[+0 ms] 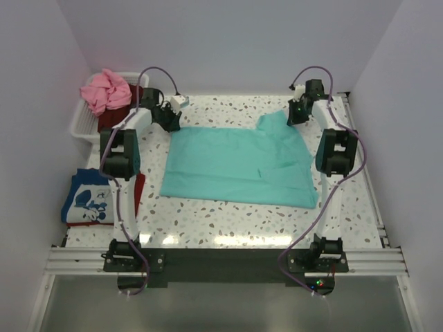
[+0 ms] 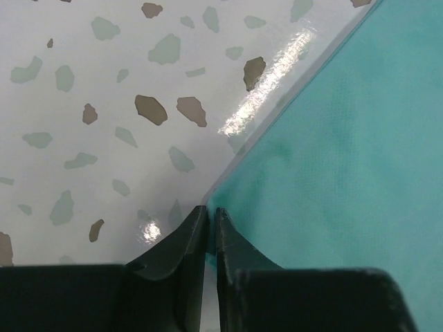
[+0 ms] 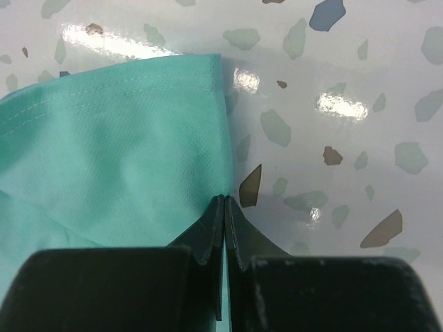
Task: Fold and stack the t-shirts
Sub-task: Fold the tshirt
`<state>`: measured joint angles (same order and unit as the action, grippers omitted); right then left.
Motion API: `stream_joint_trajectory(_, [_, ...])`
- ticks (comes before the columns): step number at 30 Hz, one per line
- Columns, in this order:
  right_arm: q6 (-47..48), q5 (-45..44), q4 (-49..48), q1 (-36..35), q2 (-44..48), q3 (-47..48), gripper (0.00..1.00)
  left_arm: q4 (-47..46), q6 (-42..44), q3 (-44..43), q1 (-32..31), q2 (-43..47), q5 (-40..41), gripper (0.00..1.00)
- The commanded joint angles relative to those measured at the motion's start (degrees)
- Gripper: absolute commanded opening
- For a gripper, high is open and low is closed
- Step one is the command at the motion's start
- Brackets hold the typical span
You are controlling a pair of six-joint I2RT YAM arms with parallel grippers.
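— What's over on the left?
— A pink tee heaped in the basket. Nearer, there's a folded blue tee.
— And the teal tee?
— Spread flat in the middle of the table, between the arms.
— The left gripper?
— Its fingers are almost together at the tee's far left edge, seemingly pinching cloth.
— The right gripper?
— Squeezed tight on a plain side edge at the far right.

The plain teal-green cloth t-shirt is one even colour throughout. The glossy white tabletop is speckled terrazzo-style with grey-green and brown flecks. I also see a blue cloth t-shirt with white print, a red cloth t-shirt, a crumpled pink cloth t-shirt and a white slatted plastic basket.
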<state>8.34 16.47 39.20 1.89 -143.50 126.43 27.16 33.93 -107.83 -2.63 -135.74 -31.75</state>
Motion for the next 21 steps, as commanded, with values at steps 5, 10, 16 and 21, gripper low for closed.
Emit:
stream_joint_trajectory(5, [-1.9,2.6,-0.8,0.3,8.8,-2.6,0.00,-8.4,0.7,6.2,0.9,8.6,-1.8,0.04])
stream_joint_trajectory(10, [-2.1,3.2,-0.3,0.5,12.0,-4.6,0.00,-14.4,0.7,13.9,1.1,13.6,-2.9,0.00])
stream_joint_trajectory(16, [-2.7,3.6,-0.1,1.1,17.3,-9.7,0.00,-15.9,1.0,17.1,1.4,18.0,-4.3,0.00])
stream_joint_trajectory(21, [-2.7,3.7,-0.5,2.4,23.2,-15.4,0.00,-15.4,4.1,20.0,1.5,21.0,-4.9,0.00])
